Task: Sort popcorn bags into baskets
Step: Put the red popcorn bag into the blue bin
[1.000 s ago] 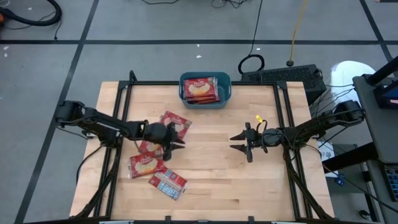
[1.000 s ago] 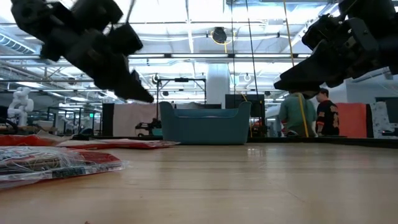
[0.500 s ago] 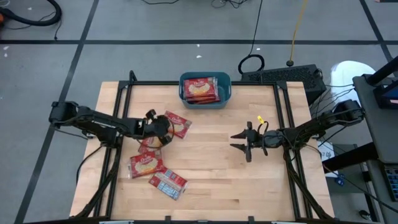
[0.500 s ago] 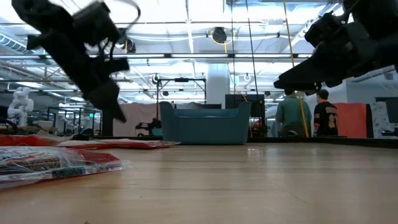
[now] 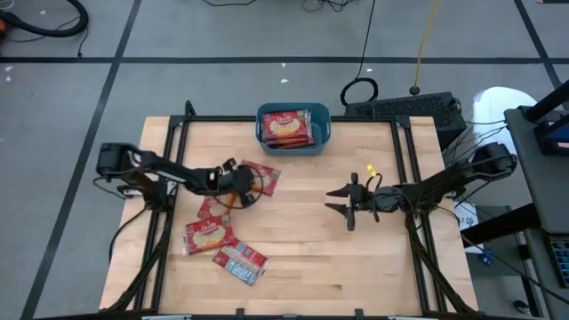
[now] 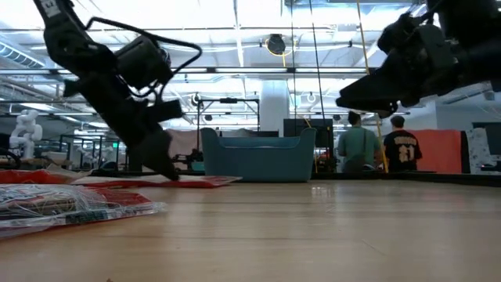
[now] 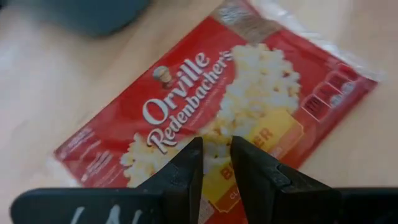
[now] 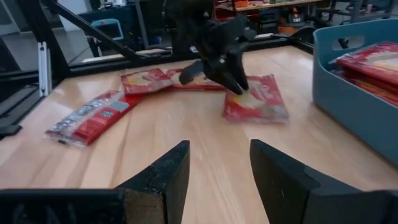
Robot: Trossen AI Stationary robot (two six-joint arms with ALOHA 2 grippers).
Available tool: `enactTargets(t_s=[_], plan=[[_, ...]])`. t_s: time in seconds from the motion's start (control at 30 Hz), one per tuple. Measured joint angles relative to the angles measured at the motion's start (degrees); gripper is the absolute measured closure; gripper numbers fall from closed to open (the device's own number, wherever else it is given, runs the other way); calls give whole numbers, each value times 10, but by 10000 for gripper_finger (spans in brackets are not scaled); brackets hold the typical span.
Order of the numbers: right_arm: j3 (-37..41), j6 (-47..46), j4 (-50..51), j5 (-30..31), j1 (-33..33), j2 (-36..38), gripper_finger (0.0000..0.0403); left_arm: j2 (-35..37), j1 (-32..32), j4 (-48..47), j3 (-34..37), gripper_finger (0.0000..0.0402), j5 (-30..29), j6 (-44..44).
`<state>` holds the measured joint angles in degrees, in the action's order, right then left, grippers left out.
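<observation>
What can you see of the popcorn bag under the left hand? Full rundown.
The popcorn bag is a flat red packet in glossy clear-edged film, printed face up: white "Orville Redenbacher's" lettering, a popcorn photo and a yellow butter panel. It lies flat on the wooden table, just in front of the teal basket and apart from it. The left hand is down on it with its fingers nearly closed, tips at the packet's middle; no lift is visible. One corner seems to meet a neighbouring packet.

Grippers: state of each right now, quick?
Left gripper: fingers nearly together, tips down on a popcorn bag lying on the table; no grip visible.
Right gripper: open, empty, above the table.
</observation>
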<state>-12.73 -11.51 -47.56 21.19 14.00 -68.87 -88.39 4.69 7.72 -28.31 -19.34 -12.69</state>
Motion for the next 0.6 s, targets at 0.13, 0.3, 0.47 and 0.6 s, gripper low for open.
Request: enactTargets(t_s=[0.13, 0.3, 0.47, 0.6], plan=[[-46, 5, -3, 0, 0, -70, 243, -51, -6, 105, -1, 309, 67, 33], [-122, 1, 5, 44, -1, -181, 243, -82, -27, 186, 0, 309, 171, 103], [-193, -17, 29, 42, -18, -261, 243, -63, -56, 186, 2, 309, 199, 143], [-232, -33, 66, 37, -38, -302, 243, -27, -78, 178, -1, 309, 168, 161]])
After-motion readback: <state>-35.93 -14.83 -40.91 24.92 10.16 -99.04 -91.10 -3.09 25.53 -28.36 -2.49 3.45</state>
